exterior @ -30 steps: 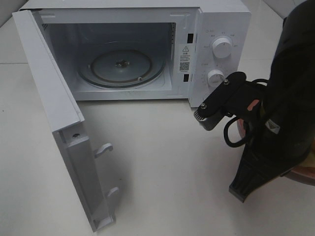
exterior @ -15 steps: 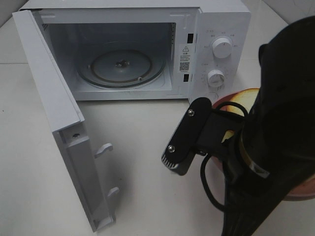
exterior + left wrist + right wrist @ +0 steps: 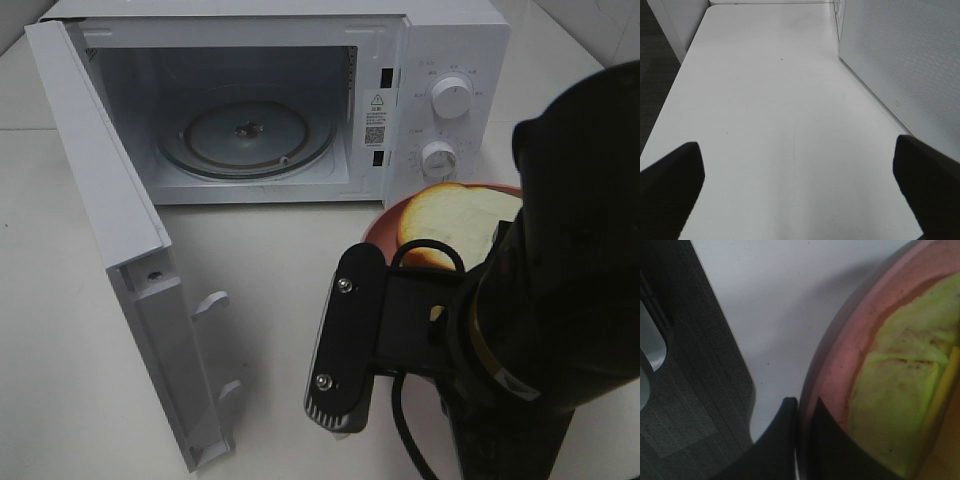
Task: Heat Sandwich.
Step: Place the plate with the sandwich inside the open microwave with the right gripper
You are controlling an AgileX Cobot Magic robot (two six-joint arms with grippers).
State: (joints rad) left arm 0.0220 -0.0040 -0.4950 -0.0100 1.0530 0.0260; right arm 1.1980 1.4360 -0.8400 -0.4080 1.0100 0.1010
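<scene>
Right gripper (image 3: 801,409) pinches the plate (image 3: 384,226) rim, sandwich (image 3: 455,218) on it, before the open microwave (image 3: 445,40); left gripper (image 3: 797,167) gapes wide over the table (image 3: 765,100).

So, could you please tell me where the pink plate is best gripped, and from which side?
Probably the raised rim of the pink plate, on the edge facing away from the microwave: the sandwich covers the middle, leaving only the rim bare, and the opening lies beyond. The right hand is shut on that rim.
</scene>
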